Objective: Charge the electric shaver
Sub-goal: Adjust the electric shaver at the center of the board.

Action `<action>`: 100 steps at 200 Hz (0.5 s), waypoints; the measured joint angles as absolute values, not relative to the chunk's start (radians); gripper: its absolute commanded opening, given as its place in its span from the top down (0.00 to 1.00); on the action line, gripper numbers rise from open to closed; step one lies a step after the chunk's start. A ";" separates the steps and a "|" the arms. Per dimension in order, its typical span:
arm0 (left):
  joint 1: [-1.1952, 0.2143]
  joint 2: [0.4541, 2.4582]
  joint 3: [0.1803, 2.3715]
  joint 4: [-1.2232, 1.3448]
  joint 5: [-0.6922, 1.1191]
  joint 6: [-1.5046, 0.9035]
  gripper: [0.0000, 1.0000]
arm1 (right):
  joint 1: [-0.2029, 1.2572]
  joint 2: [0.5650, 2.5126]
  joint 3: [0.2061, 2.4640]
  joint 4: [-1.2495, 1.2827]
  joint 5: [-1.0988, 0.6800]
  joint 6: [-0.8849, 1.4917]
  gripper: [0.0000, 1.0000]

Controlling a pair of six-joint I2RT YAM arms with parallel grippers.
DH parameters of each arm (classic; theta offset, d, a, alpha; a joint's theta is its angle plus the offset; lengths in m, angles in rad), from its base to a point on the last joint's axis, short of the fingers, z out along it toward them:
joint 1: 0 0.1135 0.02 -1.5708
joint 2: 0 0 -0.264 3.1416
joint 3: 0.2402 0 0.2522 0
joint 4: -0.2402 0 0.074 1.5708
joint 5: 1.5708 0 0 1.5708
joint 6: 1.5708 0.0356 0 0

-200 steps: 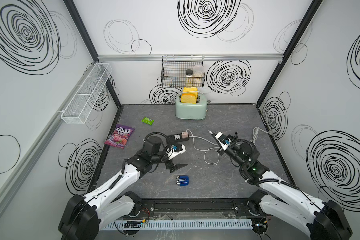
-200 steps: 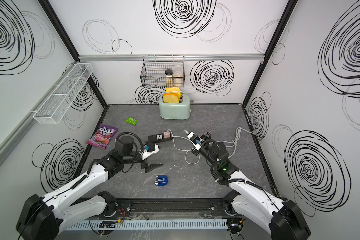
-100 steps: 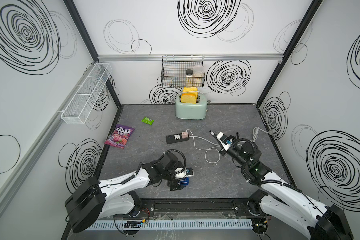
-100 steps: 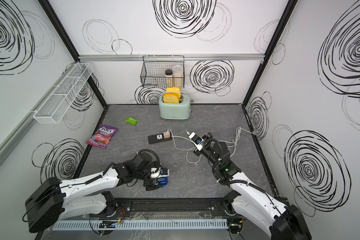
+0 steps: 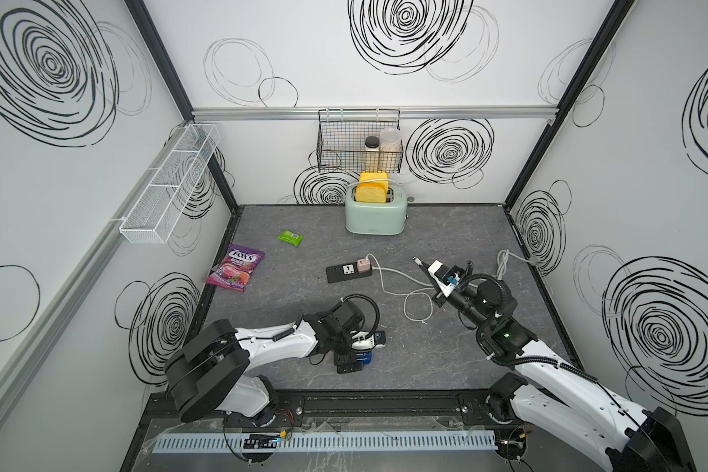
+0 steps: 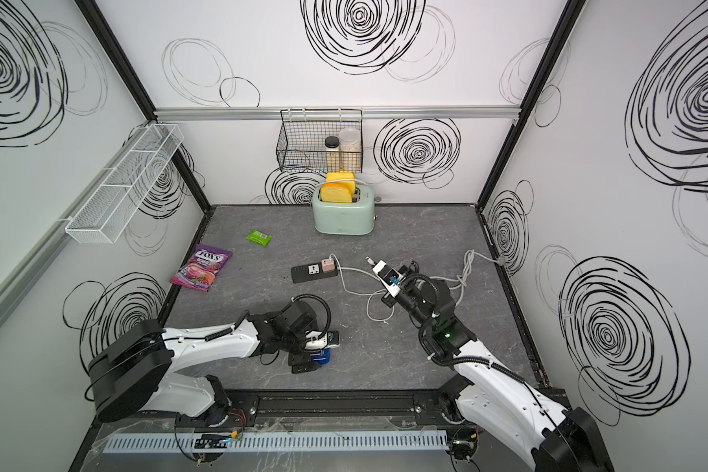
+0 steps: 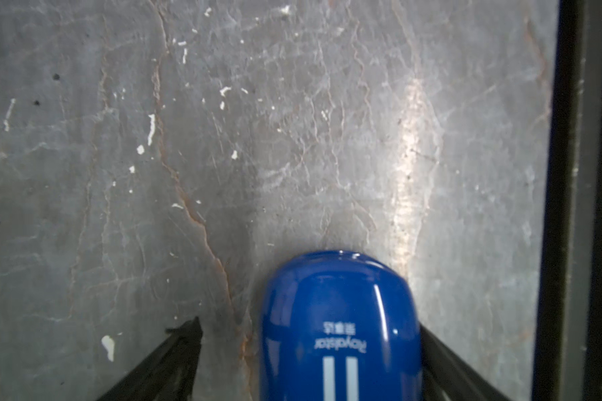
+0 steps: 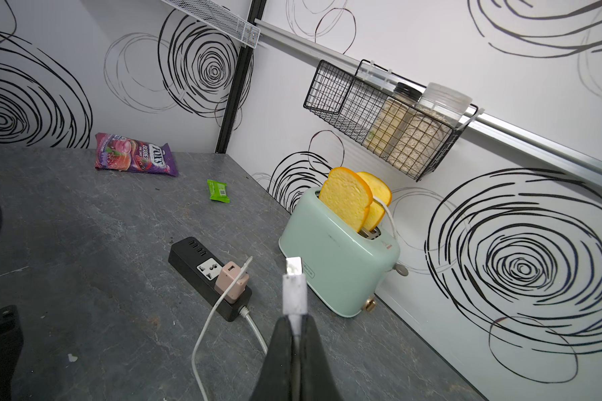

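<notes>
Now that the left arm has dropped from beside the power strip (image 5: 346,273) to the front of the surface (image 7: 292,139), the left pincer (image 7: 308,326) straddles the blue shaver (image 7: 339,330), which lies flat, well in front of the power strip. This pincer is wide: one finger touches the shaver's side and the opposite finger stands apart, so nothing is gripped yet. Closing on it looks like the step in hand. Farther back, to the right of the power strip, the right pincer (image 8: 294,323) is raised as before, pinched narrow on the white cable (image 8: 293,284) with its metal plug poking out. The cable appears to run to the pink charger (image 5: 362,266) seated in the power strip.
</notes>
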State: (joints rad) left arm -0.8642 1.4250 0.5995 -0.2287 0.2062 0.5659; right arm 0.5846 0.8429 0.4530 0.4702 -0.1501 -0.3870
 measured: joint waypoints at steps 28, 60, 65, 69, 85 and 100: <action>-0.865 1.465 0.634 -0.242 0.223 0.568 0.49 | 0.585 0.842 0.453 0.470 -0.150 -0.393 1.00; -0.866 1.497 0.666 -0.239 0.211 0.557 0.48 | 0.585 0.841 0.453 0.470 -0.149 -0.396 1.00; -0.868 1.498 0.667 -0.237 0.208 0.555 0.48 | 0.585 0.840 0.453 0.470 -0.149 -0.397 1.00; -0.870 1.498 0.668 -0.237 0.203 0.551 0.48 | 0.585 0.839 0.453 0.470 -0.148 -0.397 1.00; -0.875 1.499 0.678 -0.236 0.183 0.527 0.47 | 0.584 0.838 0.453 0.470 -0.145 -0.399 1.00; -0.878 1.505 0.701 -0.223 0.172 0.490 0.46 | 0.583 0.838 0.453 0.468 -0.145 -0.402 1.00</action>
